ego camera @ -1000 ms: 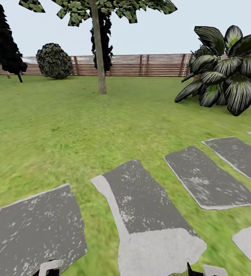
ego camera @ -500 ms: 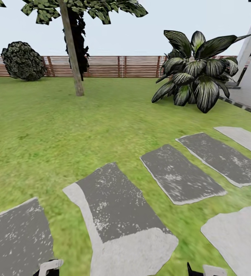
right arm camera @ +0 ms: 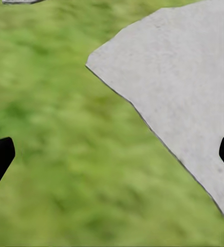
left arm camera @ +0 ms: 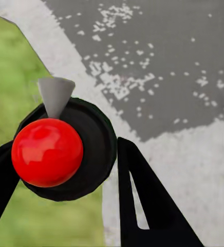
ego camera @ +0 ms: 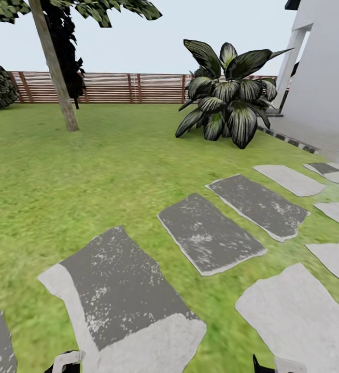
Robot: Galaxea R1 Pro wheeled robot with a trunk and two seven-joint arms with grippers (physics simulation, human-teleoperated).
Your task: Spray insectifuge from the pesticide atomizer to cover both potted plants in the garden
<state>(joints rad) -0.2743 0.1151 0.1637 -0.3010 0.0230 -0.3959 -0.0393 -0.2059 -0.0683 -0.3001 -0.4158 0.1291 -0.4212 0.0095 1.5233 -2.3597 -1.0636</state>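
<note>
The left gripper (left arm camera: 66, 170) was clenched on the pesticide atomizer (left arm camera: 66, 154), a black round bottle with a red ball top and grey nozzle; it seemed light, stiff and slippery, best held at the body. The right gripper (right arm camera: 112, 154) was spread, empty, above the green lawn (ego camera: 112, 150) and pale stone slabs (ego camera: 206, 233).

Both the left end effector (left arm camera: 60, 190) and the right end effector (right arm camera: 112, 154) have flat, tapering black fingers.
</note>
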